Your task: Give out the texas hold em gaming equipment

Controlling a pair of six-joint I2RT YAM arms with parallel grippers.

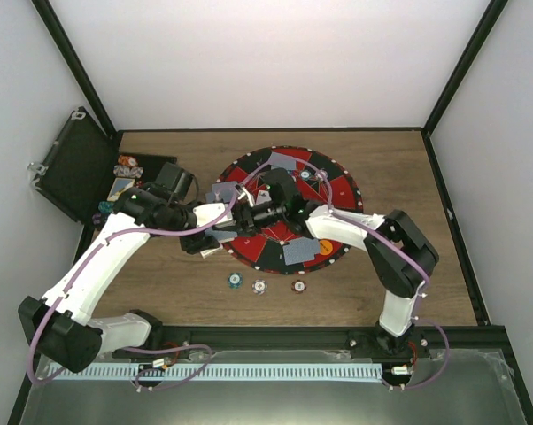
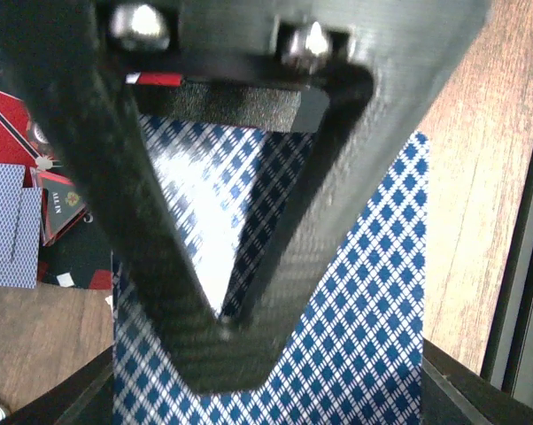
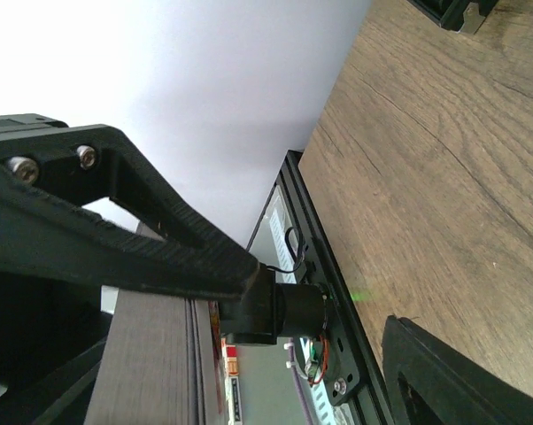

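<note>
My left gripper is at the left edge of the round mat, shut on a deck of blue diamond-backed cards; the deck fills the left wrist view under the gripper. My right gripper is turned on its side right beside it, open. The deck's grey edge lies against its upper finger, and the lower finger stands apart. Single cards lie on the mat. Three chips sit in a row on the table in front of the mat.
The red-and-black mat covers the table's middle. The open black case stands at the far left, with more chips and items beside it. An orange chip sits on the mat. A black frame rail runs along the right.
</note>
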